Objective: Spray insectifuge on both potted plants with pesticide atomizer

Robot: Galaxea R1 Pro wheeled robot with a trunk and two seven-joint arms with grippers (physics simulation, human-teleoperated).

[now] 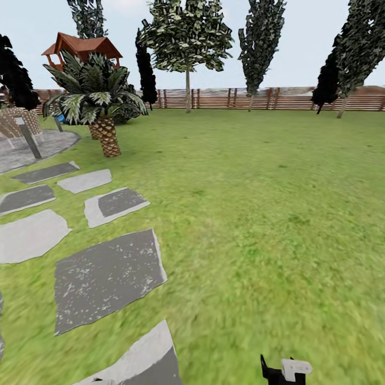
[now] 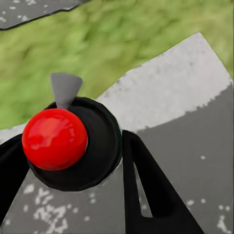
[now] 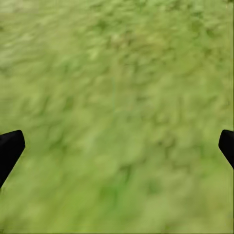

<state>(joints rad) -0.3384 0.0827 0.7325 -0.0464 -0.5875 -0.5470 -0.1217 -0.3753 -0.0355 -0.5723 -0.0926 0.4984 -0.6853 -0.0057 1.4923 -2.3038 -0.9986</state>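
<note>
No readable text, label, brand, number or sign anywhere in these views.

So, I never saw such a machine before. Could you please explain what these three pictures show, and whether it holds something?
It is a simulated wheeled robot with two arms. The big picture comes from its head camera: a lawn, grey stepping stones, a palm and a wooden fence.

The other two come from cameras at the wrists. The left end effector has its dark fingers closed around a black object with a red ball on top, probably the atomizer, above a stone. The right end effector is open and empty, above grass.
</note>
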